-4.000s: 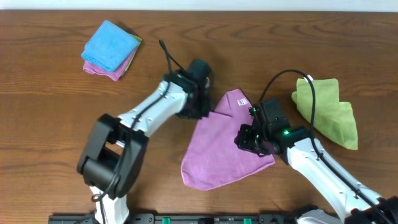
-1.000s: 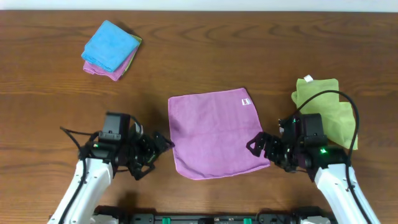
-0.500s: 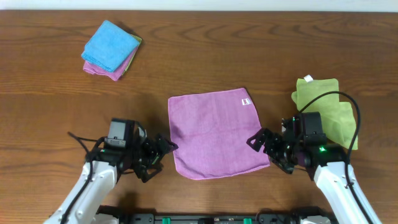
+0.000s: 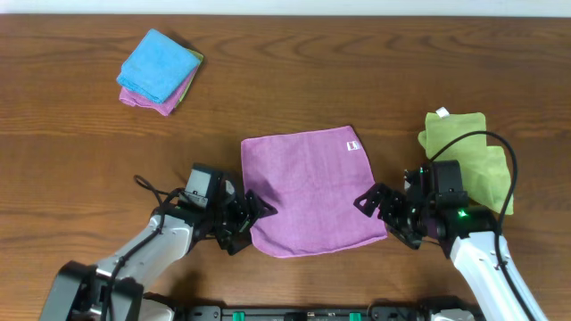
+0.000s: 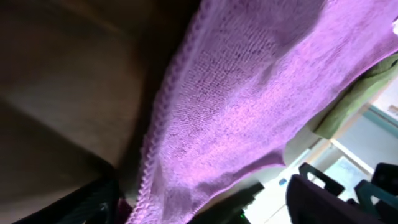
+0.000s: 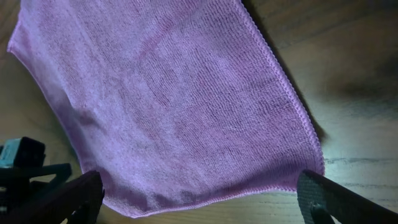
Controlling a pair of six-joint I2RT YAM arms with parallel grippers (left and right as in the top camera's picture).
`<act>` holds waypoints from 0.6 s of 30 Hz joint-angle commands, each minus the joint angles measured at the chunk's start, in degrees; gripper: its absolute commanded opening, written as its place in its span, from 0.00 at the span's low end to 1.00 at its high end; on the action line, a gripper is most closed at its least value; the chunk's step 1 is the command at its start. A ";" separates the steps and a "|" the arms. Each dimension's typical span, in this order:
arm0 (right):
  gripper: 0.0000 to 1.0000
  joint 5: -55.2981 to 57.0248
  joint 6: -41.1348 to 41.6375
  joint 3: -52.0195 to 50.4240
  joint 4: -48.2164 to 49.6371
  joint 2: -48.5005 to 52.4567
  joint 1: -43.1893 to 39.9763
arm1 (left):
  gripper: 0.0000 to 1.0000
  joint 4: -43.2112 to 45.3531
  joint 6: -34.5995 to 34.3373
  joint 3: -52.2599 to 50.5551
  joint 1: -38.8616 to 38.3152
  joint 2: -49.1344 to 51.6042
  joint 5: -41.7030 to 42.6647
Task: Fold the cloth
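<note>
The lilac-purple cloth [image 4: 308, 192] lies spread flat on the wooden table, a small white tag [image 4: 351, 147] at its far right corner. My left gripper [image 4: 250, 223] sits low at the cloth's near left corner. In the left wrist view the cloth [image 5: 249, 93] and its stitched edge run between the wide-apart fingers of the left gripper [image 5: 208, 202]. My right gripper [image 4: 385, 218] stands open at the near right corner. The right wrist view shows the cloth [image 6: 168, 93] with its near edge spanning the open right gripper [image 6: 202, 202].
A crumpled lime-green cloth [image 4: 468, 156] lies just beyond the right gripper. A folded stack with a bright blue cloth [image 4: 159, 69] on top sits at the far left. Bare wood [image 4: 357, 71] stretches behind the purple cloth.
The left arm has moved left and toward the near edge, and its fingers now reach the cloth's near left corner. The right arm has moved a little to the right. The cloth, bunched four seconds ago, lies flat.
</note>
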 commanded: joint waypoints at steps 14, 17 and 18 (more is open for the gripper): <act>0.99 5.33 0.76 -0.37 0.70 6.12 -0.50 | 0.06 2.08 0.50 -0.26 -1.31 2.47 0.46; 0.98 5.35 0.76 -0.37 1.99 9.92 -0.50 | 0.06 2.21 1.31 -0.22 -1.25 2.45 0.72; 0.97 5.35 0.76 -0.37 2.40 11.04 -0.50 | 0.06 2.19 1.60 -0.22 -1.22 2.45 0.90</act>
